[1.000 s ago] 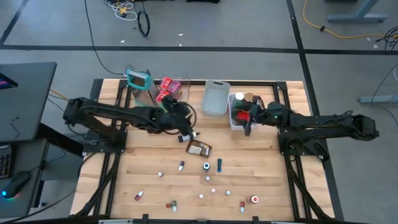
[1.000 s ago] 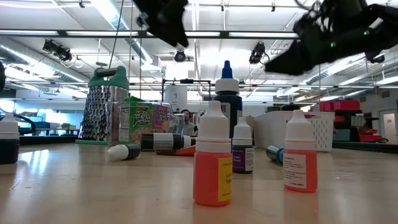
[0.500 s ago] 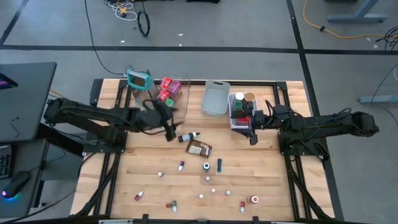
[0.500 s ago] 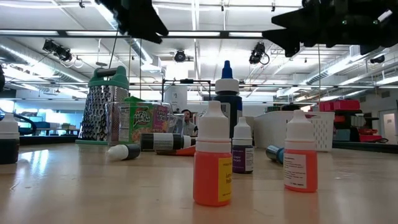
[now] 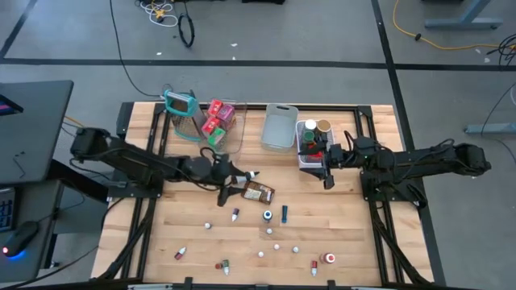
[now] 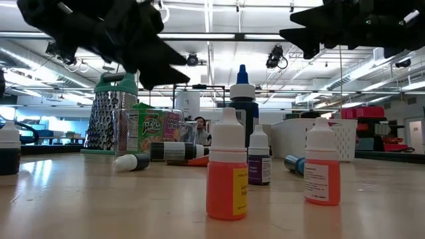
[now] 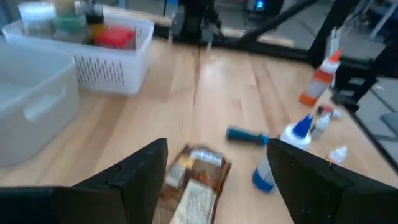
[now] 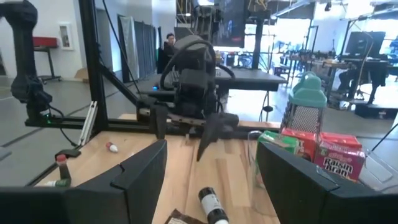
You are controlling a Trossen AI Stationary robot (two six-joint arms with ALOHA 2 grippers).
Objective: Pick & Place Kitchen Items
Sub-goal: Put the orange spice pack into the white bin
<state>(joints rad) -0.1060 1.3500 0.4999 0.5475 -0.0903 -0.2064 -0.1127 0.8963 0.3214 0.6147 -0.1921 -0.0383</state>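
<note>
hovering left gripper (open) above brown packet

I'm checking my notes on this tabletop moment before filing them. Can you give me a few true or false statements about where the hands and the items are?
1. The left hand is open above the brown packet. True.
2. The right hand grips a red box. False: it is open and holds nothing, beside the white basket.
3. The grater lies flat in the middle of the table. False: it stands at the far edge, next to the clear bin.
4. Small dropper bottles, such as the orange one, stand upright on the near part of the table. True.
</note>
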